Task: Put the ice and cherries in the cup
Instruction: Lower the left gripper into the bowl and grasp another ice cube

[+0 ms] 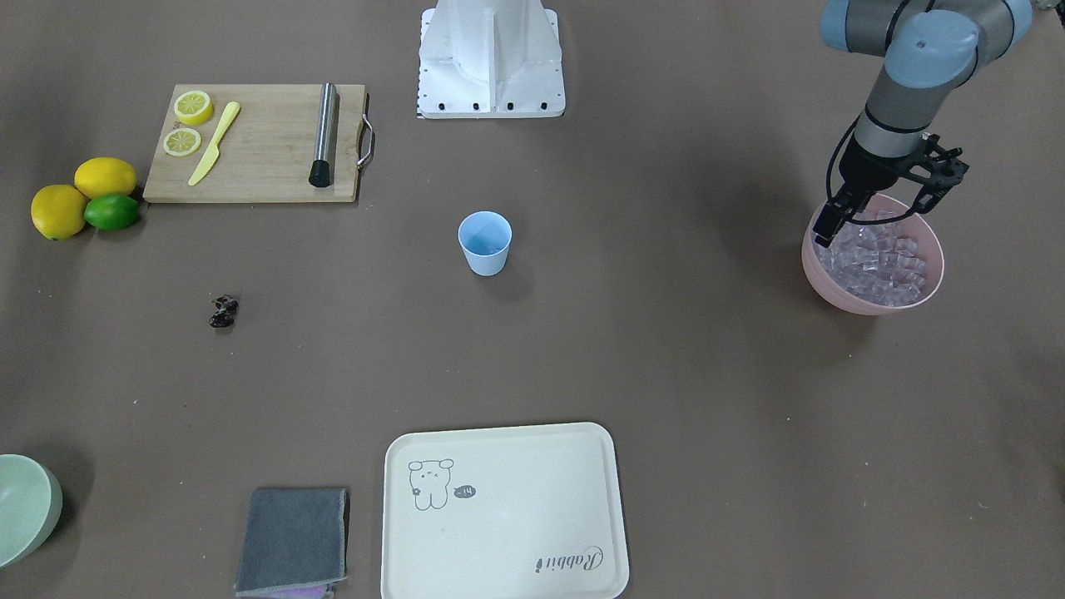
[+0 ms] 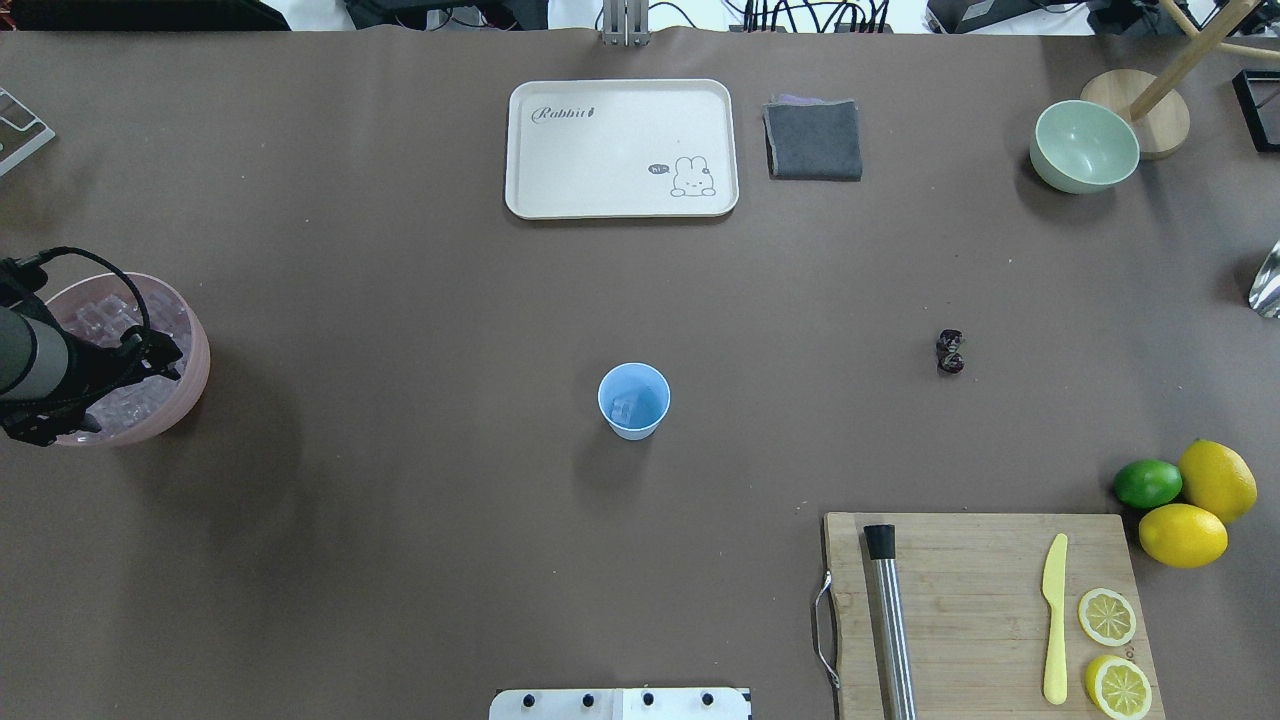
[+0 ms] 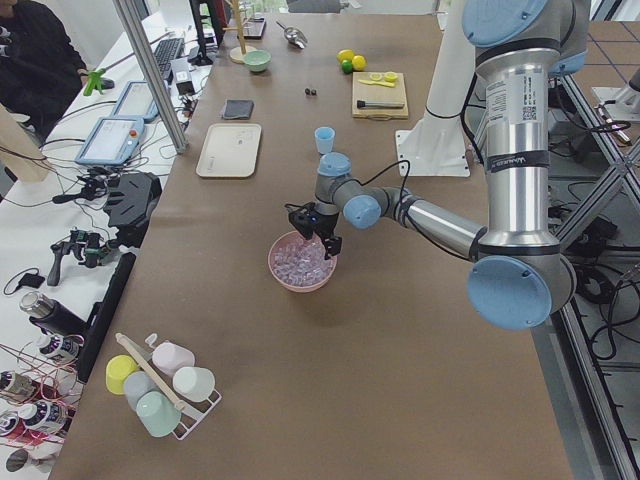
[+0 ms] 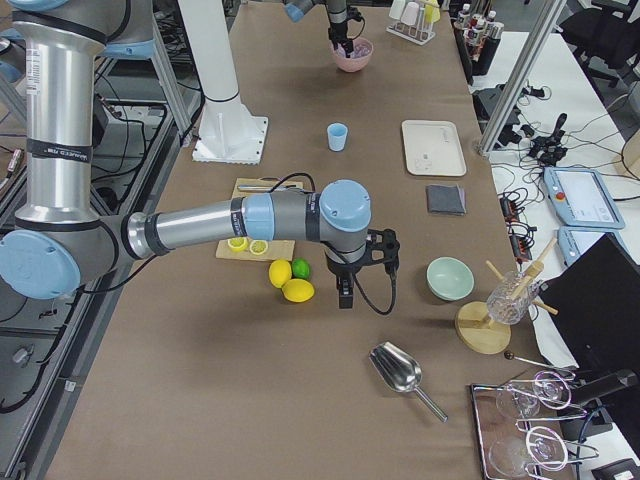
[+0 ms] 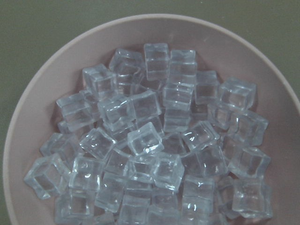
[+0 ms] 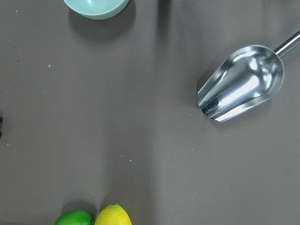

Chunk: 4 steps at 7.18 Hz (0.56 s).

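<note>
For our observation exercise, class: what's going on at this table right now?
The left gripper hangs open over the pink bowl heaped with ice, seemingly about to pick a cube. The cup stands mid-table with what looks like one cube inside. The cherries lie apart on the table. The right gripper hovers beside the lemons; it is open.

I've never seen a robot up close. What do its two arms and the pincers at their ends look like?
The left arm and the right arm are silver-grey tubes with rounded pale-blue joint caps and small printed labels. The left gripper is a black frame of thin links; the right gripper is black too. A black cable loops beside each wrist.
</note>
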Available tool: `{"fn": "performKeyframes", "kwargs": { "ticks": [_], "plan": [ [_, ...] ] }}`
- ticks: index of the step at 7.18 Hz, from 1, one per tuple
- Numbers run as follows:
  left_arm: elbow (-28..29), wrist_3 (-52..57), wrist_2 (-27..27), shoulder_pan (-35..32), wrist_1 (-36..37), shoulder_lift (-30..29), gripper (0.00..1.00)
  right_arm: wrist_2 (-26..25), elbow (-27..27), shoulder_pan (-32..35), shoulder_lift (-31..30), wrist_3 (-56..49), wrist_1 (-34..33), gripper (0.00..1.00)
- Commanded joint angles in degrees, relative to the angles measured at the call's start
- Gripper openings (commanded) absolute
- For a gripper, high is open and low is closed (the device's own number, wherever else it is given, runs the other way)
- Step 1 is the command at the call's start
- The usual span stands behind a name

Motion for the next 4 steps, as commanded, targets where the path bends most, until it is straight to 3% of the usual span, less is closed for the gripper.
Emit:
{"fn": "performKeyframes", "kwargs": {
  "ticks": [1,4],
  "plan": [
    [-0.2,0.0,-0.4,0.8,0.0,0.1,0.97,-0.3,0.4,0.1,0.0,0.0,0.0,1.0],
    [-0.3,0.0,-0.5,1.6,0.0,-0.4,0.97,-0.3,0.8,0.3,0.0,-0.1,0.0,1.0]
  ]
}}
